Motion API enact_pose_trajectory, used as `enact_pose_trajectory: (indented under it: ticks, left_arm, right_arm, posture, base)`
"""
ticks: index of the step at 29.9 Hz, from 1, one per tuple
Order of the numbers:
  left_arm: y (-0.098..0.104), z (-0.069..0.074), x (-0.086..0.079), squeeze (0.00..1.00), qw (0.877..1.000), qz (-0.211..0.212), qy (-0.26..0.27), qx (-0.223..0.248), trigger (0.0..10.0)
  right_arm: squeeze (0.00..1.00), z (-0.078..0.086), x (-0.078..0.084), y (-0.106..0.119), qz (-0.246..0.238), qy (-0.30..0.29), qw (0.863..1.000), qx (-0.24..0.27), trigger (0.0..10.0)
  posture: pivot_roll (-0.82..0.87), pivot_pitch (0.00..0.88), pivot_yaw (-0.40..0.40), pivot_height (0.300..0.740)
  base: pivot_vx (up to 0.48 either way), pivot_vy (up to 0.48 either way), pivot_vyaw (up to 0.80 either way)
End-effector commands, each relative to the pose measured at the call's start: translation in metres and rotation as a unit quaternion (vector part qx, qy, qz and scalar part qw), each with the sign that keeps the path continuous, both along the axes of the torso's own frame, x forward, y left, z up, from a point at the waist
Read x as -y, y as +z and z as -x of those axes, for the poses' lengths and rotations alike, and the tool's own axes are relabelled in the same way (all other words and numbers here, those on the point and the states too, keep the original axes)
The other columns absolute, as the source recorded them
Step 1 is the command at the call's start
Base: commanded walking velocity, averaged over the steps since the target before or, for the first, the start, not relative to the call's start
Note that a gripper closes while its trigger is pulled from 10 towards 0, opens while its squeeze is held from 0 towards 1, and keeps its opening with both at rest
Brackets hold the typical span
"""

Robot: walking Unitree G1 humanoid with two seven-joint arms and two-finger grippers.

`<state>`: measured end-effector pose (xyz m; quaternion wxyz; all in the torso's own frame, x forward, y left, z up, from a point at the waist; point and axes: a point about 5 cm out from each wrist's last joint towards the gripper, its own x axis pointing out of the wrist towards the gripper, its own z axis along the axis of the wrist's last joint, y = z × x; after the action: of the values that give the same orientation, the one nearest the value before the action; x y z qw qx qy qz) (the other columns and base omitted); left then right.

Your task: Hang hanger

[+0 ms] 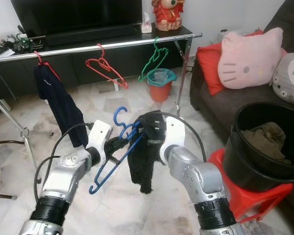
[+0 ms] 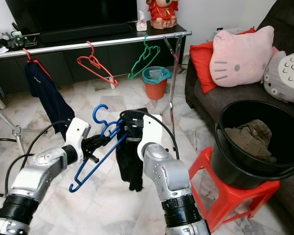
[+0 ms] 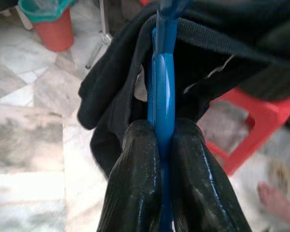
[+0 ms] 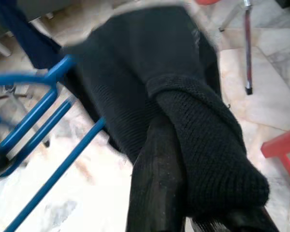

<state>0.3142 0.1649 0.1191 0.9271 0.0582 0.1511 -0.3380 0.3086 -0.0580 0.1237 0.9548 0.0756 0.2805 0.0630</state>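
Note:
My left gripper (image 1: 121, 144) is shut on a blue hanger (image 1: 112, 166); in the left wrist view its fingers (image 3: 140, 169) pinch the blue bar (image 3: 163, 82). The hanger tilts, hook (image 1: 119, 115) upward, at mid height between my arms. A black garment (image 1: 141, 169) hangs over the hanger's right end. My right gripper (image 1: 151, 131) is shut on that garment's upper part, and the knit cloth (image 4: 203, 140) wraps over its fingers (image 4: 157, 183). Beyond stands a metal clothes rail (image 1: 127, 44) carrying a red hanger (image 1: 105, 66), a green hanger (image 1: 154, 61) and a navy garment (image 1: 59, 103).
A black bucket (image 1: 245, 152) holding cloth sits on a red stool (image 1: 245, 198) at my right. Behind it is a dark sofa with a pink cushion (image 1: 250, 56). An orange bin (image 1: 160, 87) stands under the rail, by the rail's right leg (image 1: 181, 83). A dark TV cabinet lines the wall.

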Motion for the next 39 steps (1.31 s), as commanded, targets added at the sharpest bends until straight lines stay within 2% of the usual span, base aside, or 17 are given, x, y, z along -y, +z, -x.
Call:
enact_pose_trajectory:
  ticks: [1, 2, 4, 9, 11, 12, 13, 15, 18, 25, 29, 31, 33, 36, 39]
  left_arm:
    - [0.005, 0.001, -0.004, 0.0, 1.0, -0.013, -0.004, 0.011, 10.0]
    - [0.005, -0.001, -0.01, 0.0, 0.999, -0.026, 0.016, 0.015, 10.0]
    - [0.003, -0.001, -0.015, 0.0, 0.999, -0.047, 0.022, 0.01, 10.0]
    - [0.004, -0.004, -0.018, 0.0, 0.998, -0.049, 0.045, 0.008, 10.0]
    - [0.005, -0.004, -0.017, 0.0, 0.998, -0.047, 0.043, 0.006, 10.0]
    - [0.005, -0.003, -0.016, 0.0, 0.998, -0.044, 0.035, 0.004, 10.0]
    - [0.005, 0.002, -0.009, 0.0, 0.999, -0.037, -0.005, -0.003, 10.0]
    - [0.005, 0.009, -0.004, 0.0, 0.998, -0.036, -0.047, -0.014, 10.0]
    - [0.003, 0.011, -0.004, 0.0, 0.997, -0.046, -0.052, -0.015, 10.0]
    - [0.001, 0.009, -0.008, 0.0, 0.998, -0.058, -0.032, -0.018, 10.0]
    - [0.0, 0.007, -0.007, 0.0, 0.997, -0.07, -0.018, -0.021, 10.0]
    - [-0.001, 0.007, -0.007, 0.0, 0.997, -0.071, -0.021, -0.025, 10.0]
    - [-0.005, 0.016, -0.002, 0.0, 0.994, -0.075, -0.069, -0.047, 10.0]
    - [-0.008, 0.021, 0.0, 0.0, 0.992, -0.078, -0.084, -0.053, 10.0]
    - [-0.011, 0.021, -0.001, 0.0, 0.992, -0.085, -0.073, -0.055, 10.0]
  right_arm:
    - [0.0, 0.005, -0.027, 0.007, -0.057, 0.004, 0.998, -0.003, 10.0]
    - [0.0, 0.003, -0.024, 0.007, -0.055, 0.002, 0.998, -0.001, 10.0]
    - [0.0, -0.001, -0.017, 0.007, -0.047, -0.014, 0.999, 0.003, 10.0]
    - [0.0, -0.008, 0.0, 0.008, -0.03, -0.065, 0.997, 0.011, 10.0]
    - [0.0, -0.008, 0.002, 0.008, -0.027, -0.072, 0.997, 0.012, 10.0]
    - [0.0, -0.009, 0.003, 0.008, -0.026, -0.079, 0.996, 0.013, 10.0]
    - [0.0, -0.01, 0.006, 0.007, -0.026, -0.093, 0.995, 0.016, 10.0]
    - [0.0, -0.012, 0.011, 0.007, -0.026, -0.11, 0.993, 0.019, 10.0]
    - [0.0, -0.015, 0.016, 0.006, -0.016, -0.116, 0.993, 0.018, 10.0]
    - [0.0, -0.016, 0.014, 0.006, -0.011, -0.108, 0.994, 0.019, 10.0]
    - [0.0, -0.013, 0.005, 0.006, -0.015, -0.091, 0.996, 0.017, 10.0]
    - [0.0, -0.013, 0.003, 0.006, -0.016, -0.089, 0.996, 0.017, 10.0]
    - [0.0, -0.013, 0.001, 0.006, -0.018, -0.087, 0.996, 0.017, 10.0]
    - [0.0, -0.014, 0.004, 0.005, -0.018, -0.091, 0.996, 0.016, 10.0]
    - [0.0, -0.015, 0.005, 0.006, -0.021, -0.091, 0.996, 0.017, 10.0]
  posture:
    - [0.0, 0.0, 0.029, 0.74]
    - [0.0, 0.0, 0.033, 0.74]
    - [0.01, 0.0, 0.03, 0.74]
    - [0.01, 0.0, 0.033, 0.74]
    - [0.01, 0.0, 0.033, 0.74]
    - [0.01, 0.0, 0.033, 0.74]
    - [0.01, 0.0, 0.033, 0.74]
    - [0.01, 0.0, 0.033, 0.74]
    - [0.01, 0.0, 0.033, 0.74]
    - [0.01, 0.0, 0.033, 0.74]
    - [0.01, 0.0, 0.033, 0.74]
    - [0.01, 0.0, 0.036, 0.74]
    - [0.01, 0.0, 0.036, 0.74]
    - [0.01, 0.0, 0.036, 0.74]
    - [0.01, 0.0, 0.036, 0.74]
  base:
    - [0.0, 0.0, 0.0]
    - [0.0, 0.0, 0.0]
    - [0.0, 0.0, 0.0]
    - [0.0, 0.0, 0.0]
    - [0.0, 0.0, 0.0]
    - [0.0, 0.0, 0.0]
    - [0.0, 0.0, 0.0]
    - [0.0, 0.0, 0.0]
    - [0.0, 0.0, 0.0]
    - [0.0, 0.0, 0.0]
    - [0.0, 0.0, 0.0]
    - [0.0, 0.0, 0.0]
    - [0.0, 0.0, 0.0]
    - [0.0, 0.0, 0.0]
    - [0.0, 0.0, 0.0]
